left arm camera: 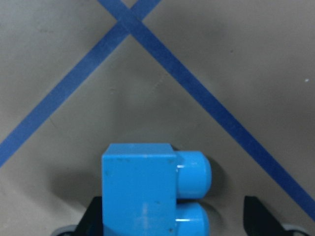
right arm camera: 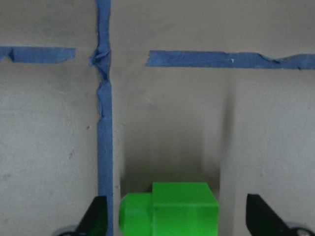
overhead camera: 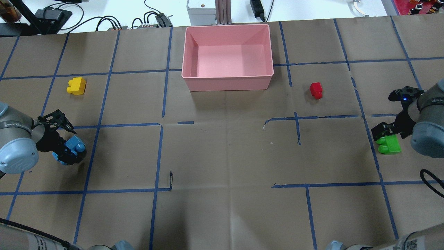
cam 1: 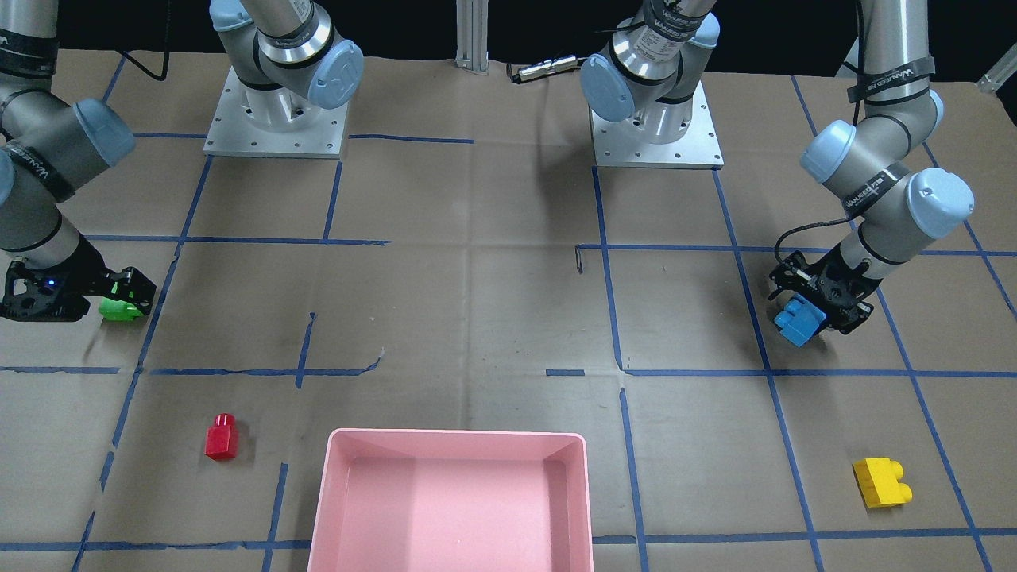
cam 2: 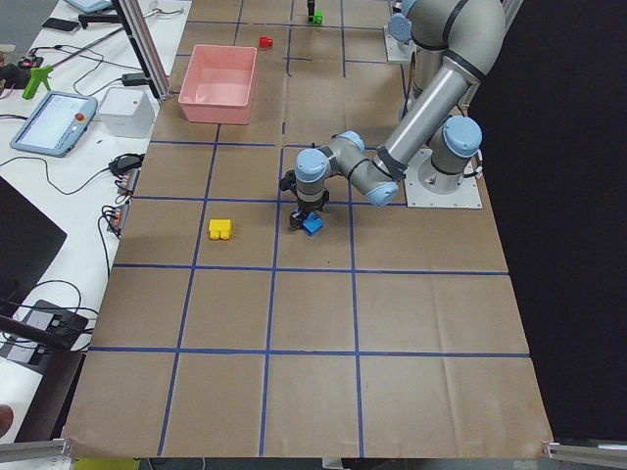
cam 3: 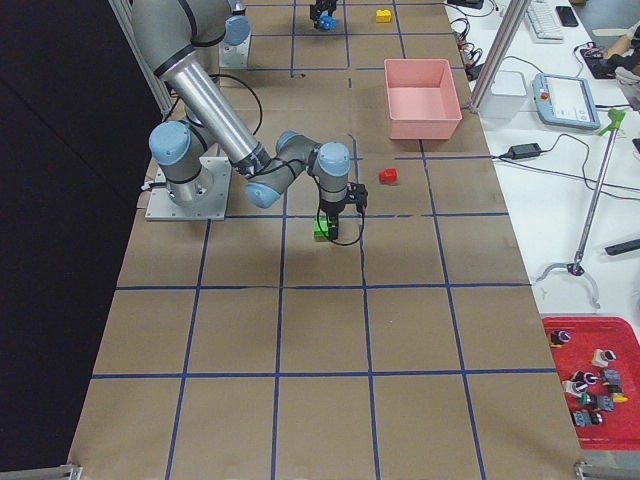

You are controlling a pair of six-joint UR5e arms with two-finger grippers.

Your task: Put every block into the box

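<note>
Both arms are low at the outer ends of the surface (overhead camera: 225, 156), one block each.

Left gripper (left arm camera: 175, 217): jaws spread, straddling the blue block (overhead camera: 74, 146). In the wrist view one finger sits right against the flat base. The other stands off from the studs, which point at it. Not clamped, as far as I can judge.

Right gripper (right arm camera: 179, 216): jaws spread, with the green block (overhead camera: 391, 144) between the fingers (right arm camera: 96, 219) and a gap on each side. The studs face one finger, so closing would squeeze it stud-top to base.

Both blocks appear to rest on the surface, though the blue one looks tilted from across the table. I cannot be sure it is flat.

The box (overhead camera: 227, 83) holds no block yet. From either gripper it lies ahead, away from the robot, and inboard toward the middle, well apart.

The yellow block (overhead camera: 76, 86) lies just ahead of the left gripper. The red block (overhead camera: 316, 90) lies ahead and inboard of the right gripper. Each is nearer that arm.

Judgement: both arms are at the grasp step. Each must close and lift, then carry forward and inward over the box wall.
</note>
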